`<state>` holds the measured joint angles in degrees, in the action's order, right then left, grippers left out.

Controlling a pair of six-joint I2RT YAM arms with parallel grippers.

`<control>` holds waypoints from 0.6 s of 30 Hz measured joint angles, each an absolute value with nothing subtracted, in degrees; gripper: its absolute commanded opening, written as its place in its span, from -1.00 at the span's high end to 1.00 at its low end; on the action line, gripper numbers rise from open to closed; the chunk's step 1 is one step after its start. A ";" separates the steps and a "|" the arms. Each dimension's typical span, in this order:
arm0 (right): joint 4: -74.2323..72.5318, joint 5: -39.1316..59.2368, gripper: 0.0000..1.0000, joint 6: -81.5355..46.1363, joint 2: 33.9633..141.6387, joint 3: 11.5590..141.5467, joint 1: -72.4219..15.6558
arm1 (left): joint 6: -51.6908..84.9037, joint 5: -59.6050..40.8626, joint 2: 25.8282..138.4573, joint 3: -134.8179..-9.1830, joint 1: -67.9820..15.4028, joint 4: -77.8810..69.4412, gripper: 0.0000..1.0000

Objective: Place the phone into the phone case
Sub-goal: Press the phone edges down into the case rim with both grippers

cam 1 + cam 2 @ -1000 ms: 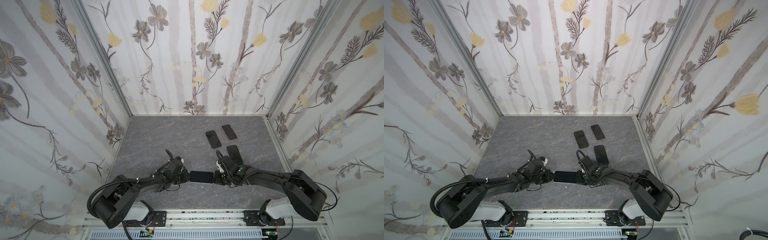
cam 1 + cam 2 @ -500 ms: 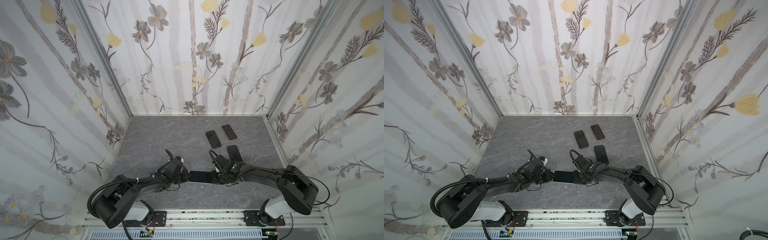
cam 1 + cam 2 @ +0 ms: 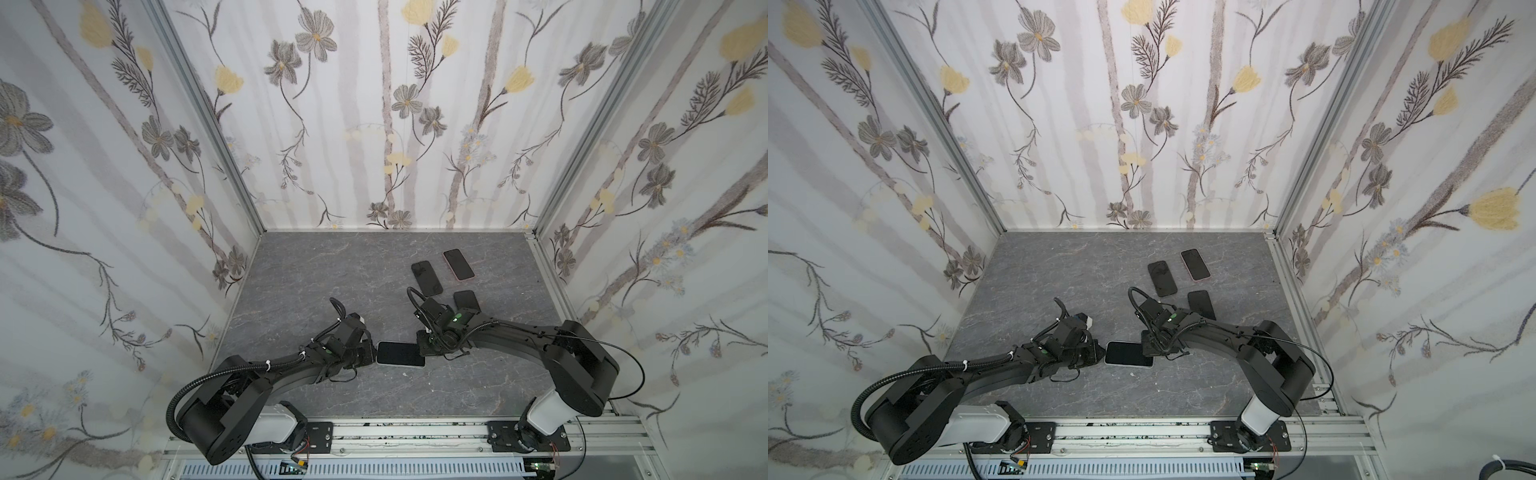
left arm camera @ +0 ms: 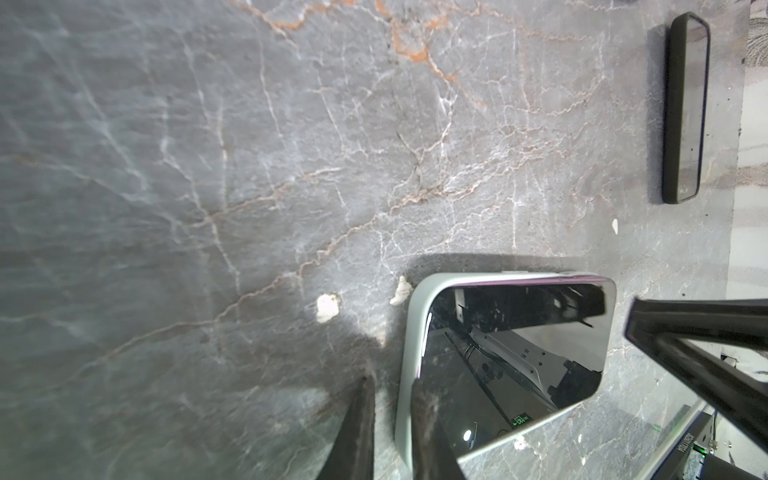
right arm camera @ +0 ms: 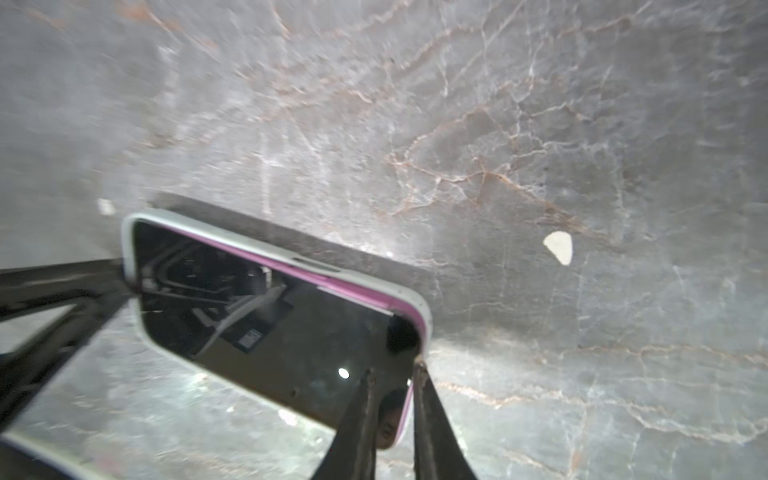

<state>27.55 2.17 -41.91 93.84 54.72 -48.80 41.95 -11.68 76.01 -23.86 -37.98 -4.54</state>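
Both top views: phone (image 3: 399, 352) lies flat and screen up in the white phone case (image 3: 405, 365), front-centre on the table (image 3: 332, 270). Long axis runs left-right. Left gripper (image 3: 372, 353) is at its left short end, right gripper (image 3: 1148, 353) at its right short end.

Left wrist: left gripper (image 4: 392, 382) jaws are narrow, pinching the phone case (image 4: 409, 332) end wall.

Right wrist: right gripper (image 5: 392, 370) jaws are nearly together astride the phone (image 5: 270, 324) pink end edge, looks pinched. Pink edge widens toward this end.
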 measured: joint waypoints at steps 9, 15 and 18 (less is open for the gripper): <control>27.35 1.98 0.88 -40.73 98.13 55.18 -48.84 | 41.95 -11.64 76.27 -23.90 -37.98 -5.21 0.69; 19.79 2.85 0.84 -40.03 100.60 55.75 -50.11 | 41.98 -11.40 76.58 -23.88 -37.98 -6.09 0.69; 19.49 2.37 0.78 -40.01 101.23 56.93 -50.65 | 41.98 -11.22 76.66 -24.03 -37.98 -6.11 0.69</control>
<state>19.49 2.37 -40.01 101.23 56.93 -50.65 41.98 -11.22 76.66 -24.03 -37.98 -6.11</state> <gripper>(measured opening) 0.094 0.154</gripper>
